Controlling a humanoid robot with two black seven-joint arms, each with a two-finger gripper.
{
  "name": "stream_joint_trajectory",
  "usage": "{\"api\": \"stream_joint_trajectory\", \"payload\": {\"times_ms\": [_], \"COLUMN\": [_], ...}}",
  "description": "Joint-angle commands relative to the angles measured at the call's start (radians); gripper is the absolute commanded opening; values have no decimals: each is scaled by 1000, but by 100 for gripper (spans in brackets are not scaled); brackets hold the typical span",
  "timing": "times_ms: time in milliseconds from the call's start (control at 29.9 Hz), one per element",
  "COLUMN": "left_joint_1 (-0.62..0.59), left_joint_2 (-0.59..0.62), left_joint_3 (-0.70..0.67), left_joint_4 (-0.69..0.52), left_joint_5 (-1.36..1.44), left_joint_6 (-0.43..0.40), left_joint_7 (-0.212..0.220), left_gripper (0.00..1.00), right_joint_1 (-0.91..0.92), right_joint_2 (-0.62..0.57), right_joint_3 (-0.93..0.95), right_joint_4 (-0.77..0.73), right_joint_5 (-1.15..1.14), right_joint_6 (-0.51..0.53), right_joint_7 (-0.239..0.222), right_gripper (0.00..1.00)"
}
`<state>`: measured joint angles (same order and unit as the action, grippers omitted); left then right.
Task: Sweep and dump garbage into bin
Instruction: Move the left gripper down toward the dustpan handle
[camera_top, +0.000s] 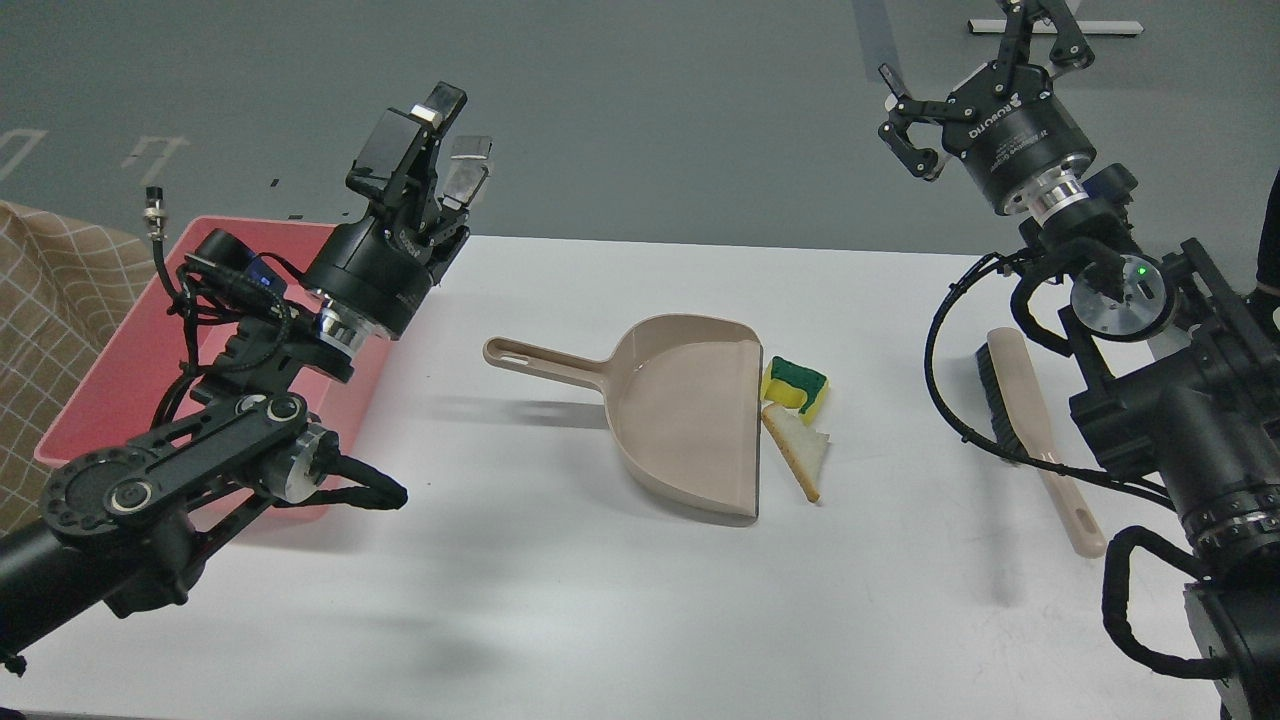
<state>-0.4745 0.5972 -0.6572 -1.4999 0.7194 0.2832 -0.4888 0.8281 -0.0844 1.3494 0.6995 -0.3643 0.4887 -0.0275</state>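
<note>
The garbage lies on the white table (600, 600): a yellow sponge with a green top (796, 384) and a triangular white bread slice with a tan crust (803, 455). Both rest against the open mouth of a beige dustpan (690, 410), whose handle points left. The pink bin (110, 360) stands at the table's left edge, partly hidden by my left arm. My left gripper (455, 130) is open and empty, above the bin's far right corner. My right gripper (965, 50) is open and empty, raised beyond the table's far right.
A beige brush with black bristles (1035, 435) lies on the right side of the table, below my right arm. A tan checked cloth (50, 290) sits left of the bin.
</note>
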Motion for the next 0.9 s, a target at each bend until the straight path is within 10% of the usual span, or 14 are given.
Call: {"api": "stream_joint_trajectory", "payload": {"times_ms": [0,868], "left_joint_1": [71,335], "left_joint_2": [9,-66], "left_joint_3": [-1,106], "left_joint_4": [-45,-178], "left_joint_5": [55,253], "left_joint_6": [40,205], "left_joint_7": [0,0], "left_gripper": [98,98], "right_joint_1": [-12,-58], "right_joint_2": [0,-18], "right_joint_3": [-1,-6], "right_joint_4": [6,5], "right_joint_5": [1,2], "right_joint_6": [0,0], "right_joint_7": [0,0], "right_gripper": [100,100]}}
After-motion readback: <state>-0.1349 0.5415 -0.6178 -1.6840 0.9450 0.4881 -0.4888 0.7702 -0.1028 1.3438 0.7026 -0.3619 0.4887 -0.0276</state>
